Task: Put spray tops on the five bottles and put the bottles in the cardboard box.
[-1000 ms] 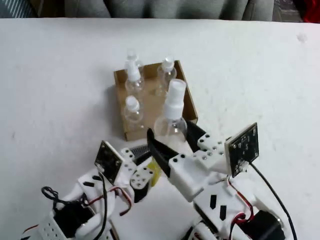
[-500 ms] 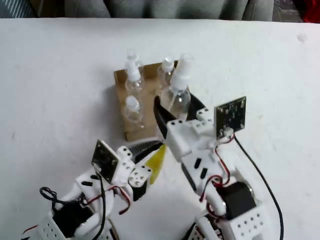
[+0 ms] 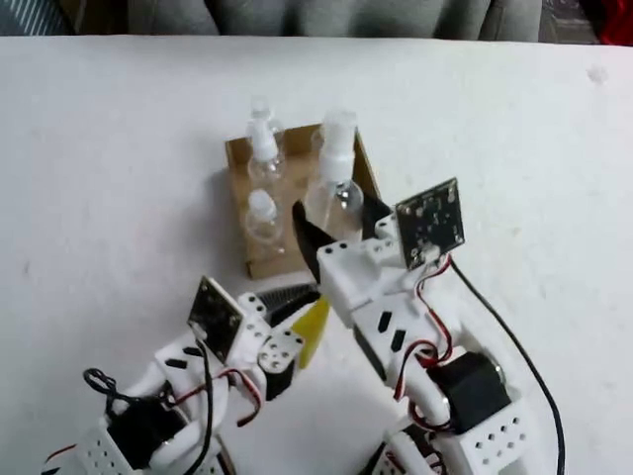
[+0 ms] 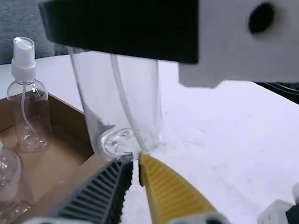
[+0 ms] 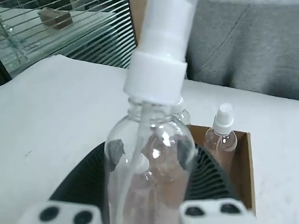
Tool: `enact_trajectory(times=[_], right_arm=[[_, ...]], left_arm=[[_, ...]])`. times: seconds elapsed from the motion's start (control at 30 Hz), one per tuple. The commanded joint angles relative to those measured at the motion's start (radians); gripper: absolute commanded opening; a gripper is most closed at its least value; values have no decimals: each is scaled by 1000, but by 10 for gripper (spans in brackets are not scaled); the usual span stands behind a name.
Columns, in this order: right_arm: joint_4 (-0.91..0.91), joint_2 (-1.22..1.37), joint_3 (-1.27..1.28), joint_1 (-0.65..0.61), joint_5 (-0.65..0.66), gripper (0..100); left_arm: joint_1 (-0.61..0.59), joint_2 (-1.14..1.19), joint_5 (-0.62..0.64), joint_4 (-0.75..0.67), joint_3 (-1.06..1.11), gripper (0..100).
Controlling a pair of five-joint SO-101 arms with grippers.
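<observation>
the right gripper (image 3: 338, 216) is pinching one clear bottle (image 3: 334, 193) around its belly, with a black finger pressing on each side. the bottle is standing upright in the grip and is wearing a white spray top (image 3: 336, 134). it is hanging over the right half of the cardboard box (image 3: 269, 265), with its base by the near rim. from here i cannot tell whether the base is touching the cardboard.

the left gripper (image 3: 321, 294) is lying low in front of the box, its one grey finger and one yellow finger pressed together at the tips and gripping nothing. in the left wrist view those tips (image 4: 135, 163) are sitting just under the base of the held bottle.

counting bottles in the high view, the held one is making one. two more capped ones are standing along the left side of the box, a near bottle (image 3: 261, 216) and a middle bottle (image 3: 264, 156). a far bottle (image 3: 259, 111) is standing at the back edge, and i cannot tell whether it is inside the box or just behind it. in the right wrist view, part of another bottle (image 5: 183, 112) is peeking out behind the held bottle's neck.

there are two arms and one box, all on a white table (image 3: 119, 198). grey upholstery (image 3: 346, 18) is running along the far side, and a slatted blind (image 5: 70, 28) is showing beyond.
</observation>
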Motion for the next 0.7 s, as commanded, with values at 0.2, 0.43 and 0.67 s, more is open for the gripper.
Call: enact_trajectory(times=[0.2,0.43,0.67], right_arm=[[-277,71,32,-24,32,18],[-323,234,51,-45,34,17],[-71,124,-15,-48,43,17]], left_arm=[[-15,-12,-12,-38,-32,20],[-16,-12,-12,-38,-31,20],[-22,-12,-12,-43,-29,20]])
